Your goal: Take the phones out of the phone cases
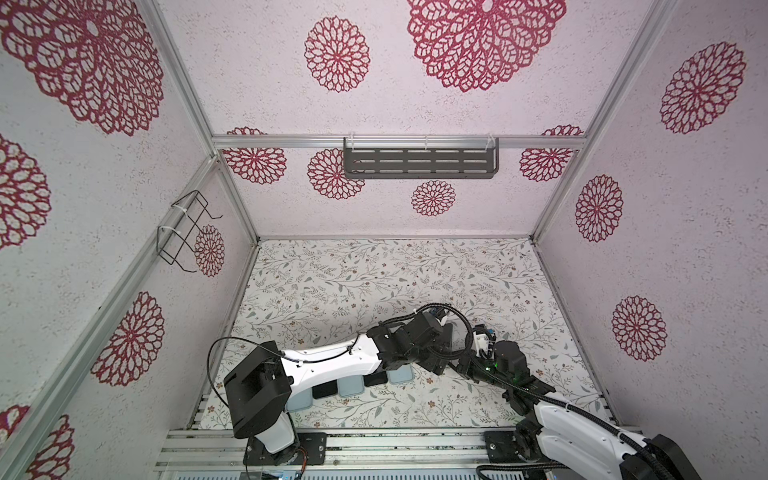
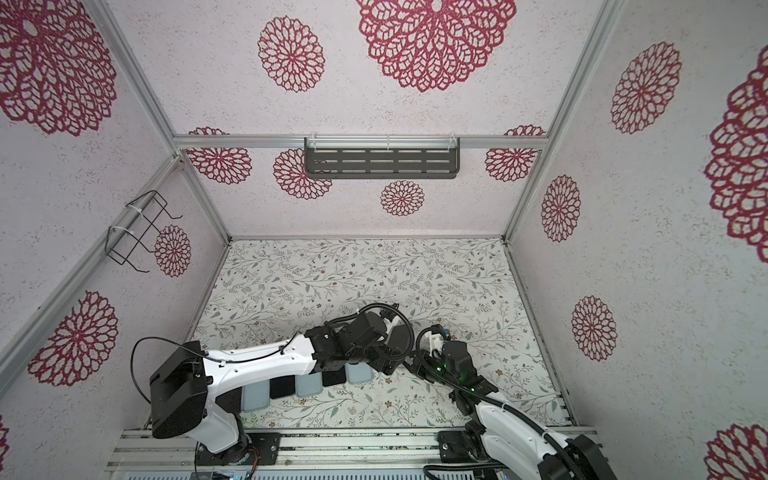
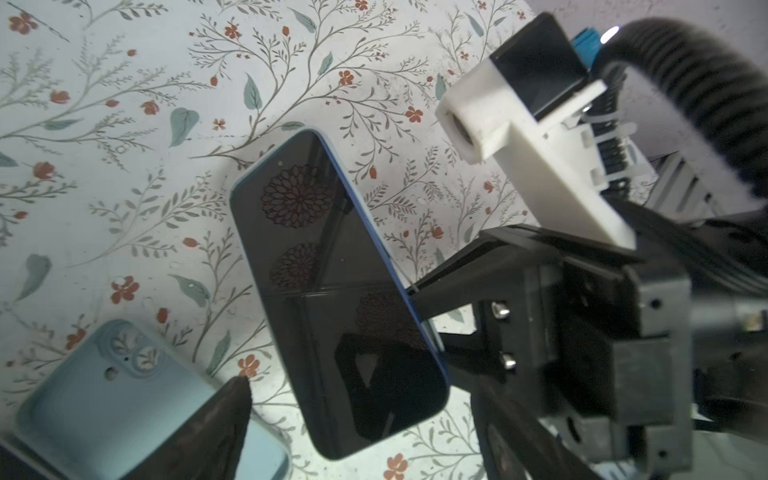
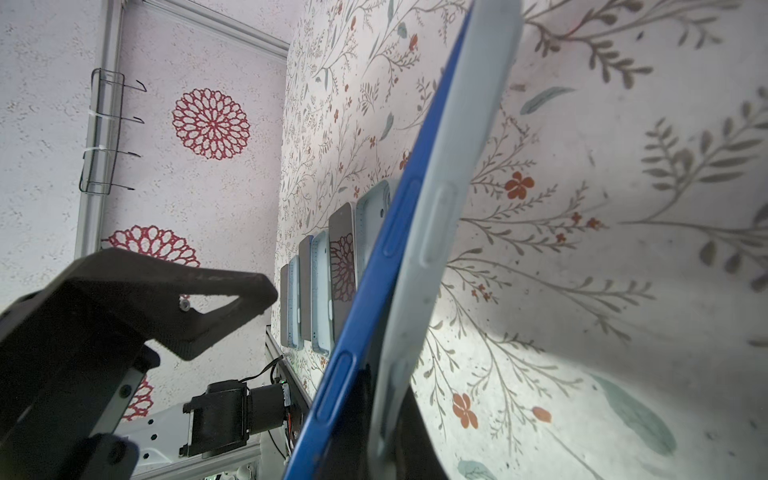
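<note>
Our right end effector is pinched together on one long side of the pale blue-grey soft phone case. It holds the case, and the blue-edged phone with a dark glossy screen that sits in it, tilted above the floral-patterned worktop. We see in the right wrist view that the phone's blue edge stands apart from the case wall along that side, with something dark showing in the gap. How much of the phone is seated in the case we cannot tell. Our left end effector has its fingers spread wide, one on either side of one end of the phone, and neither touches it in the left wrist view. In both top views the two wrists meet in the lower middle of the frame, and the phone is mostly hidden between them. On the worktop under the left arm, toward the lower left of that meeting point, lies a row of flat things side by side: pale blue cases alternating with dark-screened phones.
</note>
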